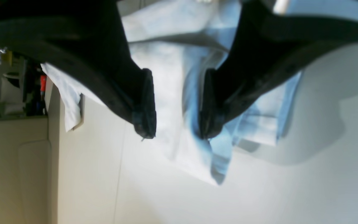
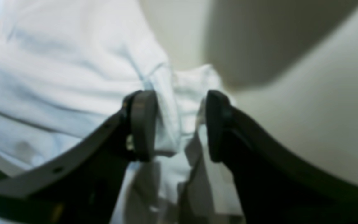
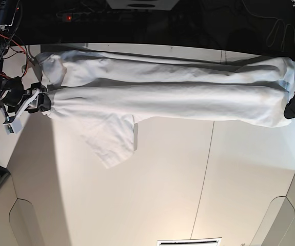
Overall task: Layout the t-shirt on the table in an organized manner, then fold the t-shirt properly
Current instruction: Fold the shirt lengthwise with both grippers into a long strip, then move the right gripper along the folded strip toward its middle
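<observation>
Across far side of table (image 3: 152, 195): t-shirt (image 3: 168, 97) stretched in long band, one sleeve drooping toward near edge at left. Right gripper (image 2: 177, 124) at band's left end, jaws spread, bunched cloth between them, pads not pressing it. Left gripper (image 1: 177, 105) at right end, jaws likewise parted, fabric lying in gap, unpinched. Dark seam crossing tabletop near centre.

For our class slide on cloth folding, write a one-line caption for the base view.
White t-shirt stretched lengthwise across the table between two grippers, one sleeve hanging out.
</observation>
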Motion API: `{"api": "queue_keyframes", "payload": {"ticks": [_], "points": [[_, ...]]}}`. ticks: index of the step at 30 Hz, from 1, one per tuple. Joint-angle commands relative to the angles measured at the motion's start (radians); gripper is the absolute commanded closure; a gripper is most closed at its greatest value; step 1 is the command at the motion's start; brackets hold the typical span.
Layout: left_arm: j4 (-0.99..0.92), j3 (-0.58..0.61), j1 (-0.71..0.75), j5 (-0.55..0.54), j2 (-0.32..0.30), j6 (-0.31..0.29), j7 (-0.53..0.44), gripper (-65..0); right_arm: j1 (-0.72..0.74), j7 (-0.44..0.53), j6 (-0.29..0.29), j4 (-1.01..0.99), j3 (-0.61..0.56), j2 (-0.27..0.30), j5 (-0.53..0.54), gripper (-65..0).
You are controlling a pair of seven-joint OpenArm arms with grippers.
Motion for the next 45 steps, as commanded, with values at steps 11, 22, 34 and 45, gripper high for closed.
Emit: {"api": "queue_keyframes", "payload": {"ticks": [11, 22, 34, 45], "points": [[0.084, -0.009, -0.014, -0.025, -0.049, -0.012, -0.069, -27.3, 0.171, 0.092, -0.002, 0.073, 0.096, 0.000, 0.095, -26.5], [0.101, -0.008, -0.036, -0.024, -0.048, -0.012, -0.072, -27.3, 0.366, 0.269, -0.004, -0.381, -0.159, -0.070, -0.003, -31.7], [0.101, -0.008, -0.036, -0.025, -0.047, -0.012, -0.073, -27.3, 0.464, 0.372, -0.003, -0.719, -0.329, -0.179, -0.090, -16.6], [0.101, -0.008, -0.036, -0.024, -0.015, -0.012, -0.069, -27.3, 0.455, 0.170, -0.003, -0.407, -0.268, -0.176, -0.103, 0.0]]}}
